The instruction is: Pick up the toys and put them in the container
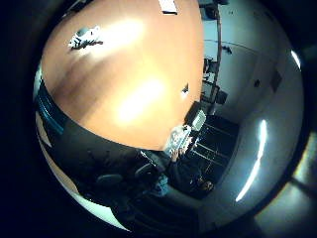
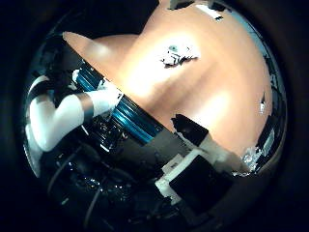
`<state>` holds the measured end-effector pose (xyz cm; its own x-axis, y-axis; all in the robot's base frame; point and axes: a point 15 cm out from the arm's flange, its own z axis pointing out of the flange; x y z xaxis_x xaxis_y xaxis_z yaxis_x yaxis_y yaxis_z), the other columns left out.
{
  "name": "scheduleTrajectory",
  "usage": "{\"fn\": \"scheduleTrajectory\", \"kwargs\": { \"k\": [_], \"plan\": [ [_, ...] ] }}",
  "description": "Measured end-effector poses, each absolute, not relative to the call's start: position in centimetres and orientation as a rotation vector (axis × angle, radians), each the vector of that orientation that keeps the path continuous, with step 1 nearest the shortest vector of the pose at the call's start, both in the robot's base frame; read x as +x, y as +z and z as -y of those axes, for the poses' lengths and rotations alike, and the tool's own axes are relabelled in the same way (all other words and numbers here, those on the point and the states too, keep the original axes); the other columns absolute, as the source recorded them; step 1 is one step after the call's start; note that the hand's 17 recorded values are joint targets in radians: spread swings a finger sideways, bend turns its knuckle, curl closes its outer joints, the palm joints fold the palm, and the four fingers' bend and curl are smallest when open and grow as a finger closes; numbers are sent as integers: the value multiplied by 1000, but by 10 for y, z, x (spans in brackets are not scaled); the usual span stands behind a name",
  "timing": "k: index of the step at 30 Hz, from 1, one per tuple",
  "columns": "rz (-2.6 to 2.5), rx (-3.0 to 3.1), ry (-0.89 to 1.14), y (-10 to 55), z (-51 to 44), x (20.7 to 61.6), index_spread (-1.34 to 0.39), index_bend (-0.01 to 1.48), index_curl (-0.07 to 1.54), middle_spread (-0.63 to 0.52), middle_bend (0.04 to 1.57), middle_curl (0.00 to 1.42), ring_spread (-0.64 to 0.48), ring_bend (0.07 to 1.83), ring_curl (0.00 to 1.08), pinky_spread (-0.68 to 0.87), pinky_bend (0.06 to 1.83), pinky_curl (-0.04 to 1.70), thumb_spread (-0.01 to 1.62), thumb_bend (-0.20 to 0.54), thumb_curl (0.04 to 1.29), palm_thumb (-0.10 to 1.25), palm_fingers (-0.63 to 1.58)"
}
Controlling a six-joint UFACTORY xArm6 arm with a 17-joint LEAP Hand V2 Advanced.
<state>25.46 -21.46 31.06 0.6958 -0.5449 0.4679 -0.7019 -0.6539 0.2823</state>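
A small toy of white, grey and teal parts [image 1: 87, 38] lies on the brown wooden table [image 1: 139, 79], far from the palm. The right thumb side palm view shows it too [image 2: 177, 53], small and alone on the tabletop [image 2: 212, 87]. My hand [image 2: 58, 116] is high above the table's edge and well away from the toy. One white finger [image 2: 46, 124] with a black tip reaches in at the side and nothing lies against it. I see no container in either view.
A pale flat thing [image 1: 168, 6] lies at the table's far edge. A small dark object [image 1: 184, 89] sits near another edge. Chairs and dark furniture [image 1: 198, 149] stand beyond the table. Black and white robot parts [image 2: 193, 169] show below the table's rim.
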Motion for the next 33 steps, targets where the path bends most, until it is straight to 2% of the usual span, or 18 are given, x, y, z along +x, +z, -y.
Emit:
{"fn": "scheduleTrajectory", "kwargs": {
  "k": [15, 33],
  "plan": [
    [863, 2560, 458, 255, 190, 292, -500, 170, 289, -151, 198, 354, 91, 203, 240, 443, 256, 291, 968, -24, 373, 811, 312],
    [730, 2628, 468, 221, 174, 341, -537, 182, 307, -202, 198, 358, 53, 193, 233, 430, 223, 280, 950, -21, 413, 914, 369]
  ]
}}
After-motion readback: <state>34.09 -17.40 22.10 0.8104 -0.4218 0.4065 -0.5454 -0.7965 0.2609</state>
